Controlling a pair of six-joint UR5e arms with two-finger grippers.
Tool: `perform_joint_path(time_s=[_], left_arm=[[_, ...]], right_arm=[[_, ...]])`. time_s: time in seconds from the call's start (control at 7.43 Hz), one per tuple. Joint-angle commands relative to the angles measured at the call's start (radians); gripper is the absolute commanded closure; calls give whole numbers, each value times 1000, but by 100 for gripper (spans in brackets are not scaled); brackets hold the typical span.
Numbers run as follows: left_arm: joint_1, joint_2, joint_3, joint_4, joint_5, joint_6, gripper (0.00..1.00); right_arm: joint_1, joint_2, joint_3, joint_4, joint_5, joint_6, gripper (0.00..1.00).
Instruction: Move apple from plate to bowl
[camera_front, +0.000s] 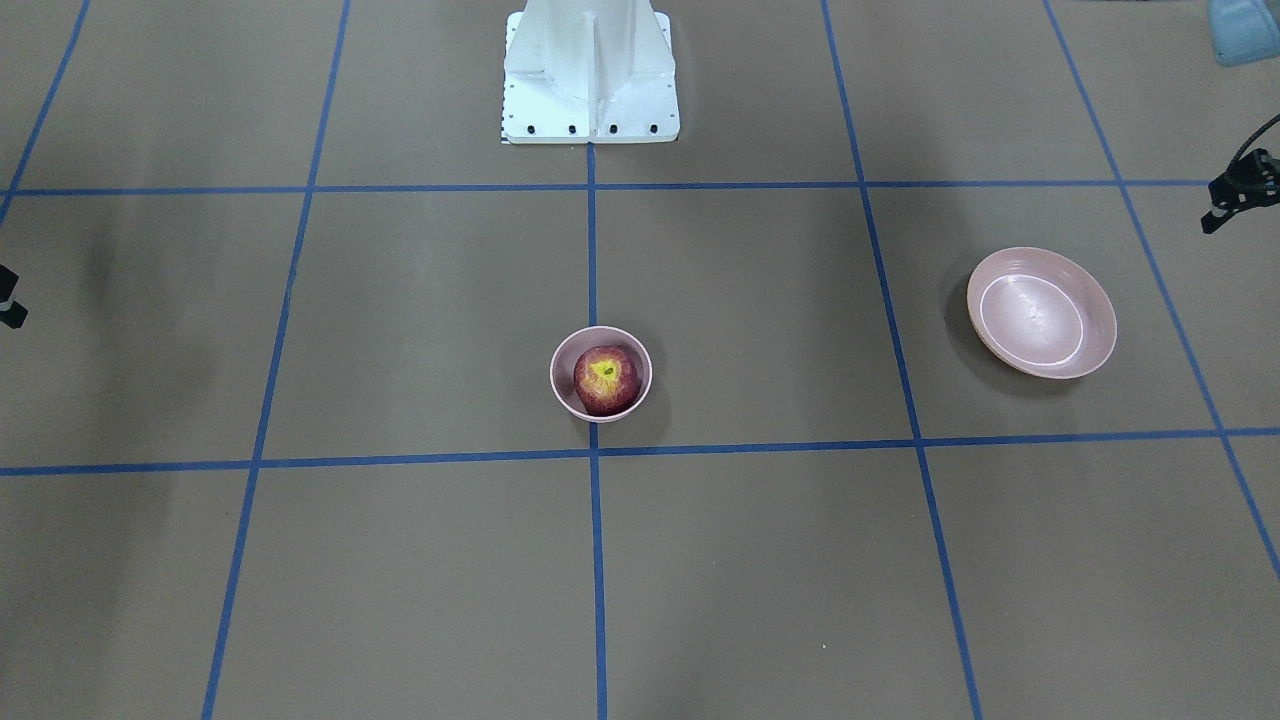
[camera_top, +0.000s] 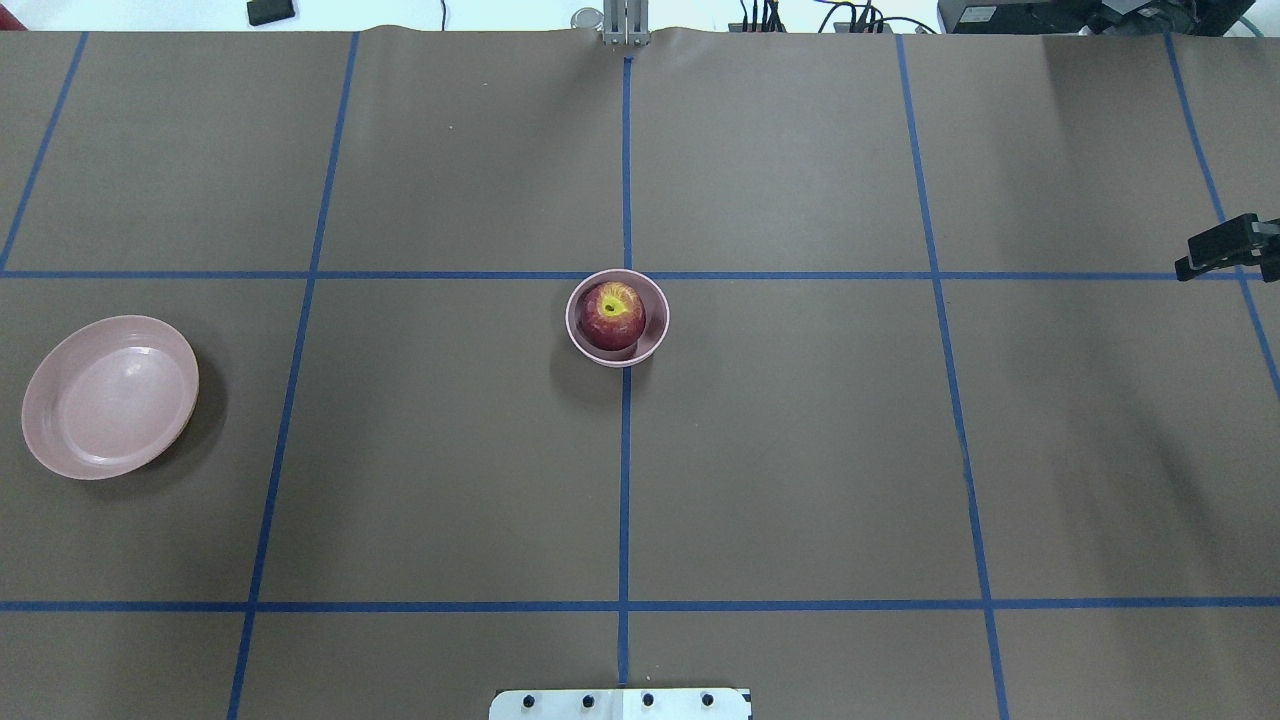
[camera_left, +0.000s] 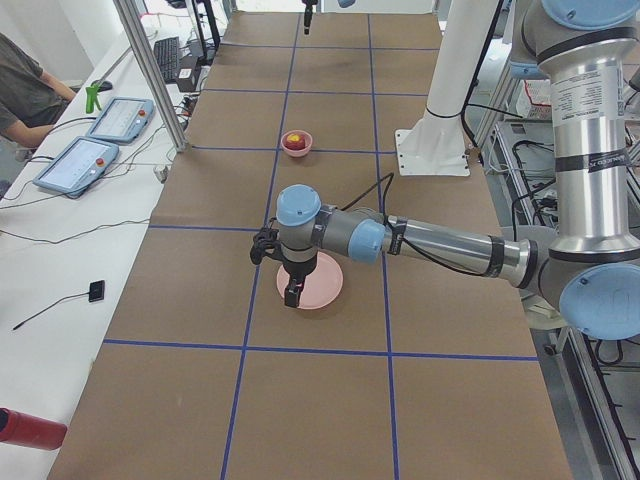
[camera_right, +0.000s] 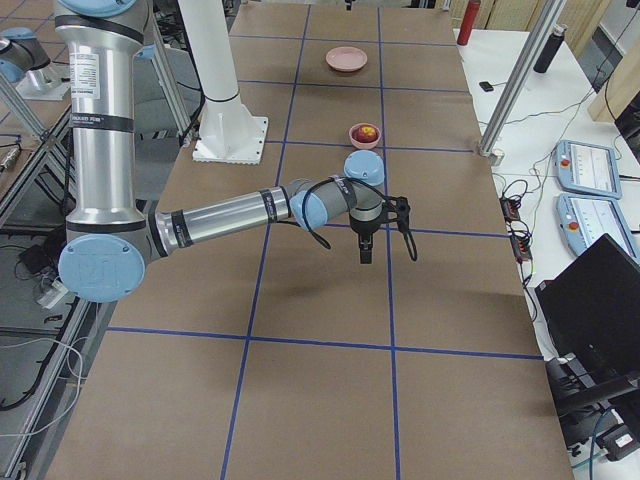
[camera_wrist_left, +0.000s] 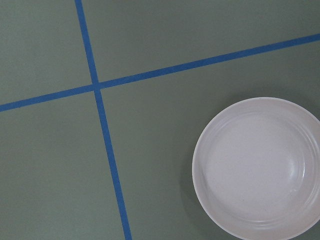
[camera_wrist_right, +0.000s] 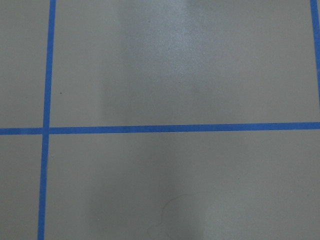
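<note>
The dark-red apple (camera_front: 605, 380) with its yellow stem patch sits in the small deep pink bowl (camera_front: 560, 355) at the table's middle; both also show in the overhead view, apple (camera_top: 611, 315) and bowl (camera_top: 655, 300). The wide pink plate (camera_front: 1040, 312) lies empty on the robot's left side, and also shows in the overhead view (camera_top: 110, 395) and the left wrist view (camera_wrist_left: 257, 167). My left gripper (camera_front: 1215, 218) hangs in the air beside the plate, holding nothing. My right gripper (camera_top: 1190, 266) hangs far out on the right side, holding nothing. I cannot tell how either gripper's jaws stand.
Blue tape lines (camera_top: 625, 450) divide the brown table into squares. The robot's white base (camera_front: 590, 80) stands at the table's back edge. A person and tablets (camera_left: 80, 160) are at a side bench across the table.
</note>
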Motion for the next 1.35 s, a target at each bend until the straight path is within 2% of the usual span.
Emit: perform_joint_path(time_s=[0.0, 0.54, 0.81, 1.21], left_arm=[[-1, 0, -7, 3, 2, -4, 2], [-81, 2, -18, 3, -2, 2, 2], [-80, 2, -10, 3, -4, 1, 2], [-78, 2, -6, 12, -4, -1, 2]], right_arm=[[-1, -2, 1, 0, -3, -21, 0], [48, -29, -52, -3, 4, -218, 0], [95, -29, -54, -17, 30, -246, 0], [94, -21, -55, -20, 32, -254, 0]])
